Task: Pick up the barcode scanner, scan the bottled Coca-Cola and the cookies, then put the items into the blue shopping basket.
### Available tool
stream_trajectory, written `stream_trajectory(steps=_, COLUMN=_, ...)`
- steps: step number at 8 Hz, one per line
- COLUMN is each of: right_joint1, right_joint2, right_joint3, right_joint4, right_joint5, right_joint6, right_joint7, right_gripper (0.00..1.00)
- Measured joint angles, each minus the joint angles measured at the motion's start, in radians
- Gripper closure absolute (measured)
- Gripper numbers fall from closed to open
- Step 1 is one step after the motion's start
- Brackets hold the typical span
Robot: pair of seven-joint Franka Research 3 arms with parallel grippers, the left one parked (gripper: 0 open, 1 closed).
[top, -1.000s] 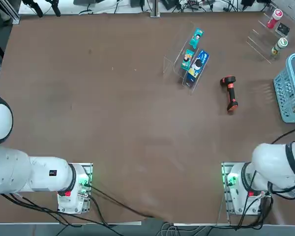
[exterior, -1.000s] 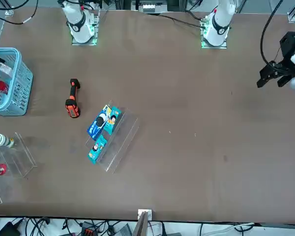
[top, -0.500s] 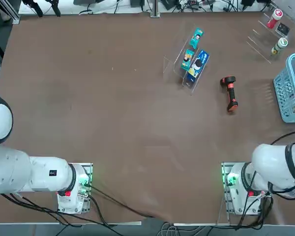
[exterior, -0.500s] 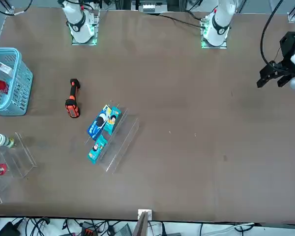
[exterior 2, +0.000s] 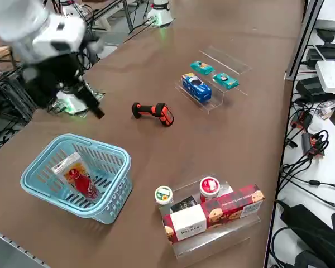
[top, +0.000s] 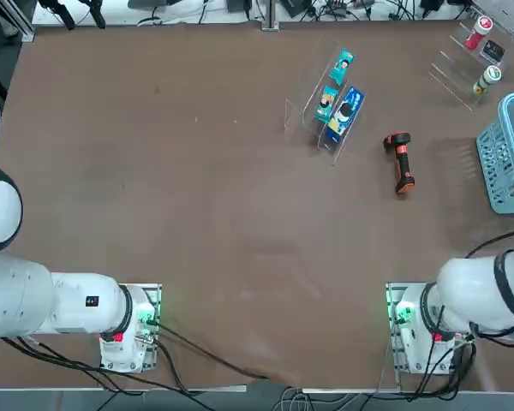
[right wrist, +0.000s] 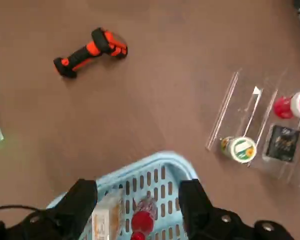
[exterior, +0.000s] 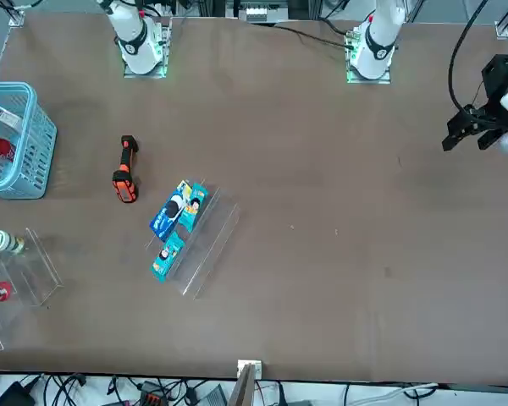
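- While the right claw (right wrist: pixel 137 200) hangs wide open and empty above the basket (exterior 2: pixel 42 184), the cola bottle (exterior 2: pixel 82 183) and cookie box (exterior 2: pixel 66 163) lie inside it.
- Scanner (exterior 2: pixel 152 112) lies on the bench (exterior 2: pixel 173 145), well apart from the basket.

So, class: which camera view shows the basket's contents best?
Right side view: the whole blue basket, with the bottle and box lying inside. The wrist view crops it; top view cuts off part of it, and front view shows most of it.
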Motion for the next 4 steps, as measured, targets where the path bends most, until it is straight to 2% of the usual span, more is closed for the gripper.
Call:
stream_trajectory(steps=2, right_joint1=0.111, right_joint2=-0.008, right_joint3=0.001, right_joint4=0.078, right_joint5=-0.009, right_joint6=-0.066, right_joint7=0.22, right_gripper=0.0)
stream_trajectory(steps=4, right_joint1=0.224, right_joint2=-0.032, right_joint3=0.002, right_joint4=0.106, right_joint5=-0.054, right_joint6=-0.1, right_joint7=0.497, right_gripper=0.0)
